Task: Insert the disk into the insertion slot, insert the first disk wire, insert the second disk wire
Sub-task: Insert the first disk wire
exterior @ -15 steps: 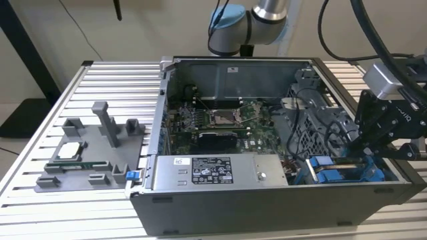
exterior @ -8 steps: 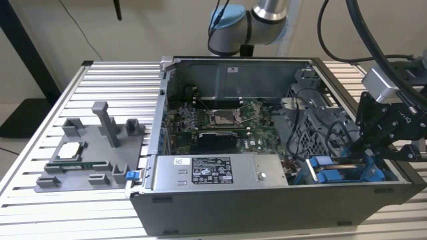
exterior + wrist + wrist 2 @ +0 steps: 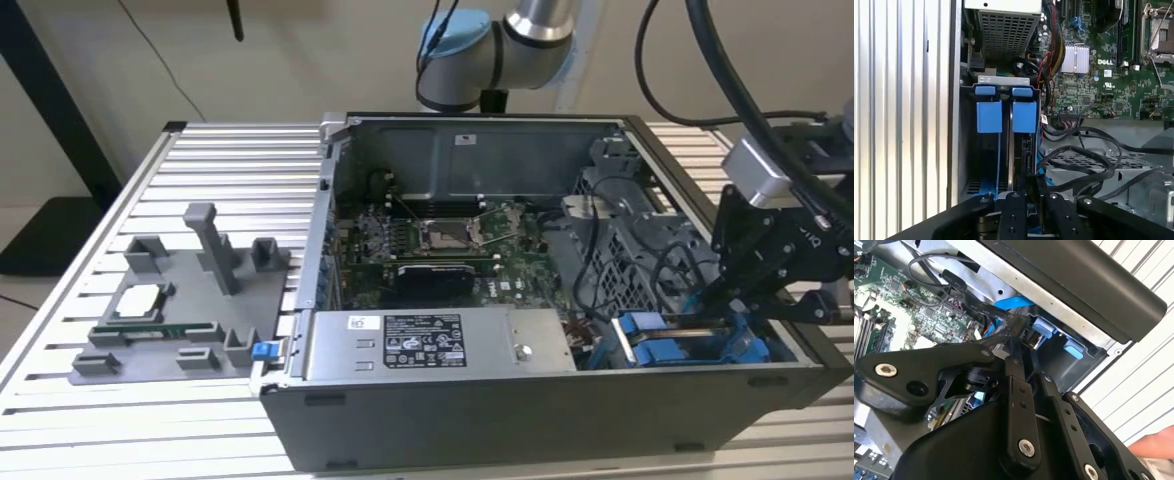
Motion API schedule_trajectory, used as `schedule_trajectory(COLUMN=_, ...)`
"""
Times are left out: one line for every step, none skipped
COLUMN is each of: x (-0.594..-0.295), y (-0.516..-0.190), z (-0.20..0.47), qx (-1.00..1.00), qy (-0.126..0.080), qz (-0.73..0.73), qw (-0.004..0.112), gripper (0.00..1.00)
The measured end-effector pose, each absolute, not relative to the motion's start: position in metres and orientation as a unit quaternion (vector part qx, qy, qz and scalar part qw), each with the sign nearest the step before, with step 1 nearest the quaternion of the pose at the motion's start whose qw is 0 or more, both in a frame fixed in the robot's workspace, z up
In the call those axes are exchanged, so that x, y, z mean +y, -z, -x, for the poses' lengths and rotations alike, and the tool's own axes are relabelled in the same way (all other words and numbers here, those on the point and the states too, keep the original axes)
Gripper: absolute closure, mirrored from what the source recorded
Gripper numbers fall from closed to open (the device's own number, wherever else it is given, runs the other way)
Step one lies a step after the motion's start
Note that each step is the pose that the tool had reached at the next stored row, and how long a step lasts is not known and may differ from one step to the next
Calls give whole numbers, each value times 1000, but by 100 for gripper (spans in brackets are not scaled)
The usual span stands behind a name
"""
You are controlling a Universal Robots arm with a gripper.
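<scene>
The disk sits inside the insertion slot point(image 3: 970, 187) at the case's corner on the exterior view's right. Its two blue caddy tabs point(image 3: 1005, 116) stand side by side at the bay's mouth; they also show in the exterior view point(image 3: 667, 350) and the second wrist view point(image 3: 1054, 337). The drive's body is mostly hidden. My gripper point(image 3: 714, 300) reaches down into the bay from above. In both wrist views its fingers point(image 3: 1014, 200) stand close together, shut on the black plug of a disk wire point(image 3: 1030, 182). A thin blue wire point(image 3: 999, 165) runs down beside it.
Black cables point(image 3: 1084, 155) loop over the grey perforated cage beside the bay. The labelled power-supply box point(image 3: 427, 345) lies along the case front, with the motherboard and its socket point(image 3: 447, 235) behind it. A grey fixture point(image 3: 174, 300) stands on the table. A hand point(image 3: 1154, 445) shows outside the case.
</scene>
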State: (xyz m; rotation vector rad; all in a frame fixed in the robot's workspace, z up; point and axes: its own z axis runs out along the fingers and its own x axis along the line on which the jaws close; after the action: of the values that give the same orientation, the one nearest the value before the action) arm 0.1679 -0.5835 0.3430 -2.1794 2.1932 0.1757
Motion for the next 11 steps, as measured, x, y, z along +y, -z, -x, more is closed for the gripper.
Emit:
schedule_trajectory(x=-584, y=-343, z=-168, qx=710, qy=-57, qz=701, qw=23, gripper=100)
schedule_trajectory(x=-584, y=-343, z=-168, qx=713, qy=-57, qz=698, qw=23, gripper=100)
schedule_trajectory(x=-584, y=-342, z=-168, qx=717, qy=-56, qz=694, qw=23, gripper=100)
schedule_trajectory(x=-584, y=-342, z=-168, qx=720, qy=-56, qz=691, qw=23, gripper=100)
schedule_trajectory(x=-584, y=-342, z=-168, qx=722, qy=-56, qz=690, qw=23, gripper=100)
schedule_trajectory(x=-584, y=-342, z=-168, qx=722, qy=-56, qz=689, qw=23, gripper=100)
schedule_trajectory(x=-584, y=-342, z=-168, qx=722, qy=-56, qz=689, qw=23, gripper=100)
schedule_trajectory(x=-584, y=-342, z=-168, qx=722, qy=-56, qz=689, qw=24, gripper=100)
schedule_trajectory(x=-584, y=-342, z=-168, qx=722, qy=-56, qz=689, qw=24, gripper=100)
schedule_trajectory(x=-584, y=-342, z=-168, qx=722, qy=-56, qz=689, qw=24, gripper=100)
schedule_trajectory(x=-584, y=-342, z=-168, qx=722, qy=-56, qz=689, qw=24, gripper=100)
